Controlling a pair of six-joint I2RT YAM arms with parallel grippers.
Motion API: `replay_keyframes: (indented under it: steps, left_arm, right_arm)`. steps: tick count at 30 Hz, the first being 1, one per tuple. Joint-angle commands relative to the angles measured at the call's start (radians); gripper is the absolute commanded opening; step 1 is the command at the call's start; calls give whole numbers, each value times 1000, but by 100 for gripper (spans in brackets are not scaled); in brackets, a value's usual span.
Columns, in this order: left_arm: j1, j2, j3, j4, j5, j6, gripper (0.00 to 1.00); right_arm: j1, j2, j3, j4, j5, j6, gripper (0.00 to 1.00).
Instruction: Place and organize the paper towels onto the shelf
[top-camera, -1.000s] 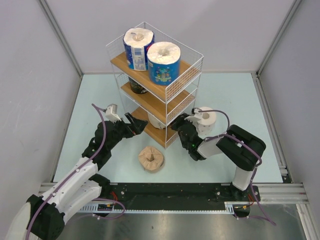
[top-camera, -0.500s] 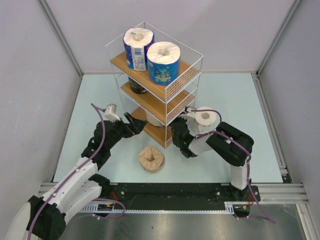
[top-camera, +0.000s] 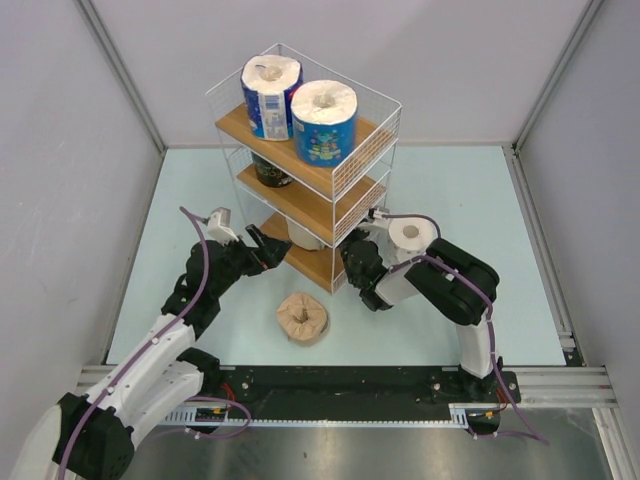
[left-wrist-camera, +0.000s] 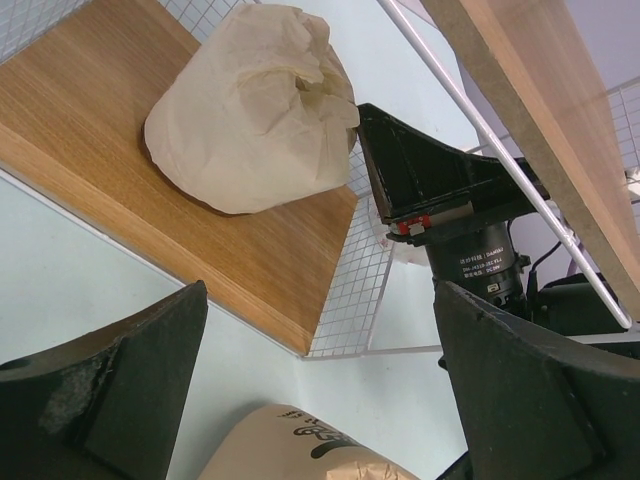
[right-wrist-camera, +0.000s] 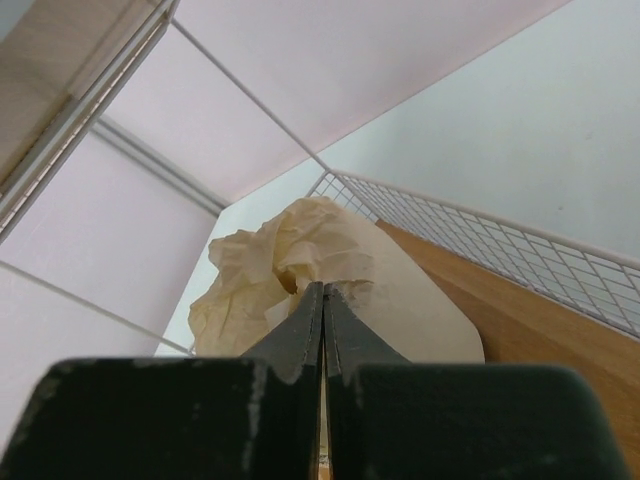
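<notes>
The shelf (top-camera: 372, 137) stands mid-table. Two blue-wrapped rolls (top-camera: 268, 95) (top-camera: 324, 122) stand on its top board. A dark-wrapped roll (top-camera: 268, 170) sits on the middle board. The cream roll (top-camera: 300, 237) lies on the bottom board (left-wrist-camera: 80, 110). My right gripper (top-camera: 350, 262) is shut and reaches into the bottom tier. In the right wrist view its tips (right-wrist-camera: 322, 290) touch the cream roll's crumpled wrap (right-wrist-camera: 250, 270). My left gripper (top-camera: 272, 250) is open and empty at the bottom board's near corner, above the tan-brown roll (top-camera: 302, 318). The white dotted roll (top-camera: 411, 237) stands on the table beside my right arm.
In the left wrist view the wire mesh end panel (left-wrist-camera: 365, 290) stands between my open left gripper (left-wrist-camera: 318, 300) and the right gripper's black body (left-wrist-camera: 440, 180). The tan-brown roll (left-wrist-camera: 300, 450) lies just below. Grey walls enclose the table on three sides.
My right gripper has pushed further left into the bottom tier to the cream roll. The whole shelf has shifted slightly left. My left arm has barely moved.
</notes>
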Motion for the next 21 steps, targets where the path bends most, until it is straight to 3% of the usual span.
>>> replay_keyframes:
  steps: [1,15,21]
  left_arm:
    - [13,-19,31,8,17,17,100]
    - [20,-33,15,-1,23,13,100]
    - [22,-31,14,2,23,12,100]
  right_arm:
    - [-20,40,27,-49,-209,6,0]
    - [-40,80,25,-16,-404,73,1]
    - [-42,34,-38,28,-355,53,1]
